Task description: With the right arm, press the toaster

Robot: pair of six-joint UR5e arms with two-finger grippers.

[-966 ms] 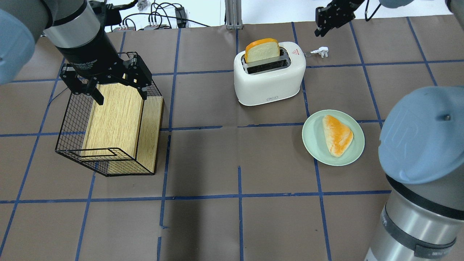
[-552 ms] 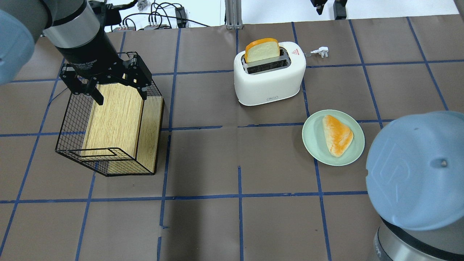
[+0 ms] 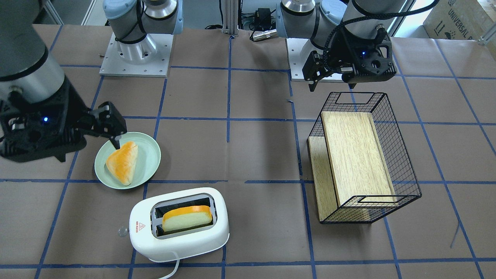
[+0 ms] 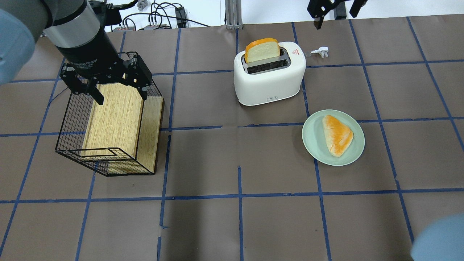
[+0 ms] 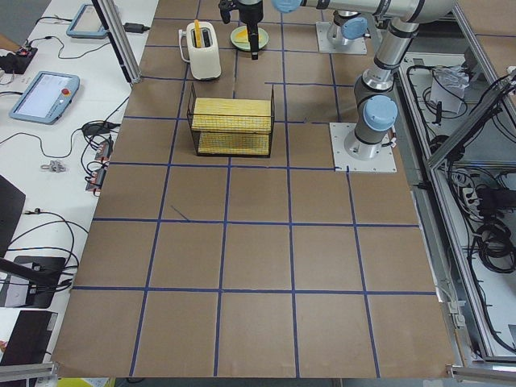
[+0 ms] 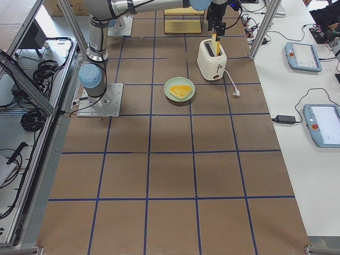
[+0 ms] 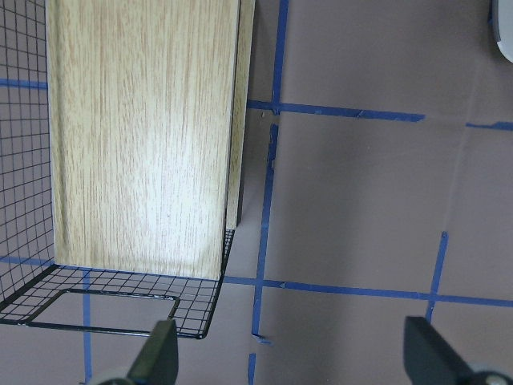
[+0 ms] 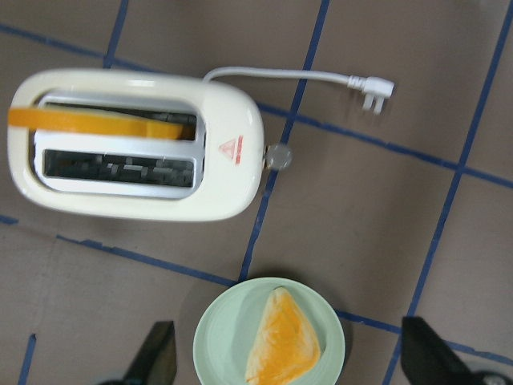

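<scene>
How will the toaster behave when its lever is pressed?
Likely stays upright: the toaster sits low and broad. Its plastic shell looks light, so it may skid. The knob sits at one end, so it might rock.

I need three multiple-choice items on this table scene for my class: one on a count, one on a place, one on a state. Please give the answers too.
1. How many slots of the toaster hold a bread slice?
A. none
B. one
C. two

2. Where does the triangular bun lie?
A. in the wire basket
B. on top of the toaster
C. on the green plate

3. What is the state of the toaster's plug?
A. lying loose on the table
B. wound round the toaster
C. pushed into a socket

Answers:
1 B: one slice stands in one slot, and the other slot is empty.
2 C: the bun rests on the plate, apart from the toaster.
3 A: the plug's pins are bare on the table beside the toaster.
</scene>
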